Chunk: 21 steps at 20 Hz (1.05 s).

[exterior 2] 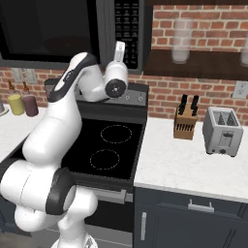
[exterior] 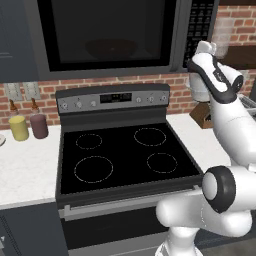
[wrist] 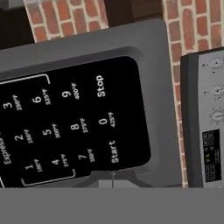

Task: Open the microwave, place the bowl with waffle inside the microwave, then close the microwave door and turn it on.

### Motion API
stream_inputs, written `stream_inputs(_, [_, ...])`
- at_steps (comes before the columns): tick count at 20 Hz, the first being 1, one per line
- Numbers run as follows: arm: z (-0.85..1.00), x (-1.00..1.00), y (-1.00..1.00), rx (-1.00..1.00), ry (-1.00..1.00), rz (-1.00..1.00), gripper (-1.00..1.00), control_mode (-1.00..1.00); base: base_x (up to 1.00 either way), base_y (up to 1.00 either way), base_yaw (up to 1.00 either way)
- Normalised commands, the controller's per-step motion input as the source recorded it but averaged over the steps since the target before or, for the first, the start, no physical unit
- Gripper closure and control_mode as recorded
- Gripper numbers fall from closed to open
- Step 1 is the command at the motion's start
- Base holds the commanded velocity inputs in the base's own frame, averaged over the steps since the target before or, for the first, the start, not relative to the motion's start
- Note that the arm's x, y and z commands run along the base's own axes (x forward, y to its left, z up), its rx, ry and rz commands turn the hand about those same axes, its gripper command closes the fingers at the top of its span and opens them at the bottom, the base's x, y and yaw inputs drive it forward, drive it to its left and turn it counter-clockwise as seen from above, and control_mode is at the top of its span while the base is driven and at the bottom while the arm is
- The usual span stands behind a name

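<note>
**Claw lined up on the Start key**

The large dark grey microwave (exterior: 115, 35) hangs above the black-topped stove (exterior: 125, 155), its wide dark-framed door with the black glass window (exterior: 107, 32) shut. Through the glass a shallow round bowl (exterior: 111, 47) shows dimly inside; the waffle cannot be made out. So what seems left is turning the oven on.

The claw (exterior 2: 118, 48) is pressed together, pinching nothing, and points up at the black keypad strip (exterior 2: 127, 29) on the microwave's right side. In the right base view the strip lies at about 1 o'clock from the claw, just beside its tip; whether they touch cannot be told.

In the hand view the keypad (wrist: 74, 127) is rolled on its side, its long axis running from 9 to 3 o'clock. The white "Start" label (wrist: 113, 151) sits at 12 o'clock from the claw's tip at the bottom edge, directly ahead, with "Stop" (wrist: 100, 86) further along the same line. The coming move looks like a short straight push forward onto Start; drifting further toward 12 o'clock would risk the wrong key.
</note>
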Motion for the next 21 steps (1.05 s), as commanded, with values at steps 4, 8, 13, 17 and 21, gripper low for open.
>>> stream_inputs(4, [-0.33, 0.37, 0.0, 0.0, 0.0, 0.0, 1.0, -1.0, 0.0, 0.0, 0.0])
stream_inputs(8, [-0.21, 0.45, 0.0, 0.0, 0.0, 0.0, 1.0, -1.0, 0.0, 0.0, 0.0])
stream_inputs(13, [-0.01, 0.54, -0.12, 0.0, 0.0, 0.0, 1.0, -1.0, 0.0, 0.0, 0.0])
stream_inputs(17, [0.19, 0.38, -0.23, 0.01, 0.0, 0.0, 1.0, -1.0, 0.0, 0.0, 0.0])
stream_inputs(21, [0.45, 0.22, -0.26, 0.03, 0.0, 0.0, 1.0, -1.0, 0.0, 0.0, 0.0])
